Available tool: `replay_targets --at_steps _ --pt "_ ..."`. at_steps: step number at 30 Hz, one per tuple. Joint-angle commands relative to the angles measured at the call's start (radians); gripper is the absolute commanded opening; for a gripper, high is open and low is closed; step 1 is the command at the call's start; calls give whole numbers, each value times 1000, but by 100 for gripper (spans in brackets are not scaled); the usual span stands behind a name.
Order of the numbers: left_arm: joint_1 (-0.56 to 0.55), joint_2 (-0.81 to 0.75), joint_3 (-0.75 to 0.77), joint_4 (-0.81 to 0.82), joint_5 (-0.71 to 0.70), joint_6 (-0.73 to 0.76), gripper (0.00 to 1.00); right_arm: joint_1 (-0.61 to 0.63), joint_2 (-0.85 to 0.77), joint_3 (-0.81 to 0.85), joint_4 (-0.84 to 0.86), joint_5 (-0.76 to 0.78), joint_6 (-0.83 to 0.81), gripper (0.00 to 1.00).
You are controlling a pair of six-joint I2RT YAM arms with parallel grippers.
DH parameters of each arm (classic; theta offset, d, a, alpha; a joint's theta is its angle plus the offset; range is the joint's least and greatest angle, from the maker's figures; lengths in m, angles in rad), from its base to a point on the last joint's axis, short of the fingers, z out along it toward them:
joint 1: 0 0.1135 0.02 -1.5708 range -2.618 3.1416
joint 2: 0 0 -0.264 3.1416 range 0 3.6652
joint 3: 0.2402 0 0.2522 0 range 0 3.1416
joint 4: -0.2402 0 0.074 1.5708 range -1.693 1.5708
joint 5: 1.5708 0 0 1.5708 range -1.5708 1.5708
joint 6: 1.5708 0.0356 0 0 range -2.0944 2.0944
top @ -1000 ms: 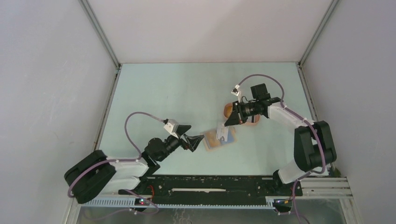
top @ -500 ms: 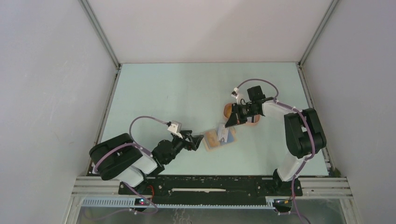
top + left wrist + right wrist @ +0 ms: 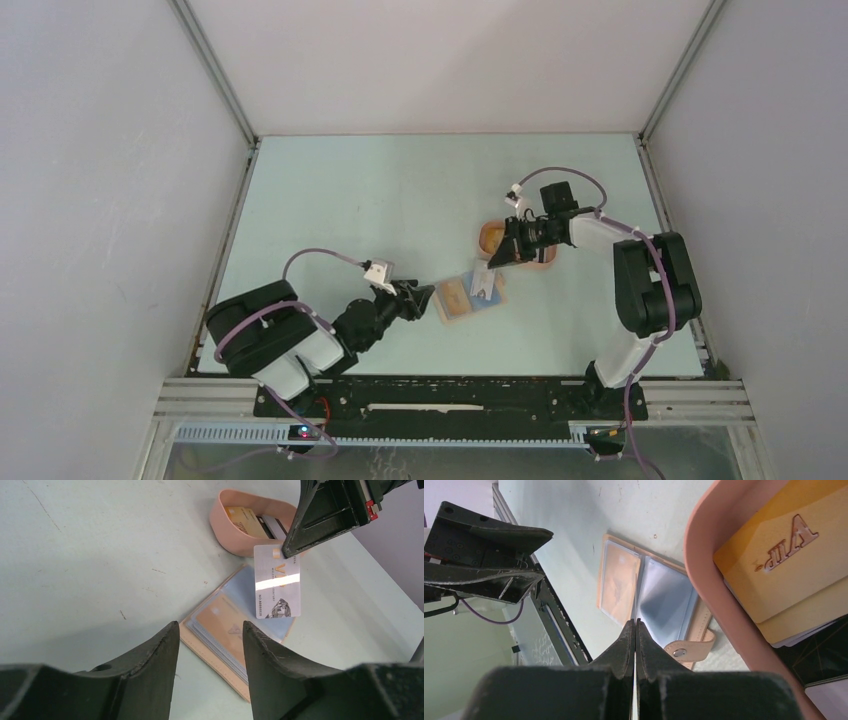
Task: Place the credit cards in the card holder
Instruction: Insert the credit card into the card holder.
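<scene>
**A:** From above, where is the card holder?

**B:** It lies open on the table, at about five o'clock from the table's middle. The peach tray sits just at the holder's one o'clock.

**A:** And the arms?

**B:** The left gripper is at the holder's nine o'clock, just beside it. The right gripper reaches in from one o'clock, its tip over the holder's right half, with a silver card under it.

**A:** What does the left wrist camera give?

**B:** Its own fingers stand apart with nothing between them. Beyond the gap, at twelve o'clock, the holder shows an orange card sleeved in its left page and a blue-grey page on the right. The right gripper pinches the silver card by its top corner, and the card's lower end hangs over the blue-grey page. I cannot tell whether card and page touch. At one o'clock the tray holds a yellow card and a dark-striped card.

**A:** And the right wrist?

**B:** Both fingers are pressed together, and the silver card is only a thin pale line between them. The open holder lies at twelve o'clock past the tips, with its snap tab at three o'clock. The tray wall curves down the right side, with the yellow card marked VIP inside. The left gripper shows at ten o'clock.
</scene>
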Motion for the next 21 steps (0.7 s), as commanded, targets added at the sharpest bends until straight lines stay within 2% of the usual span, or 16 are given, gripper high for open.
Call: replay_targets --at_steps 1,21 --pt "-6 16 35 25 -25 -23 54 14 10 36 15 -47 9 0" --pt "-55 150 44 25 -85 -253 51 22 104 64 -29 -74 -25 0"
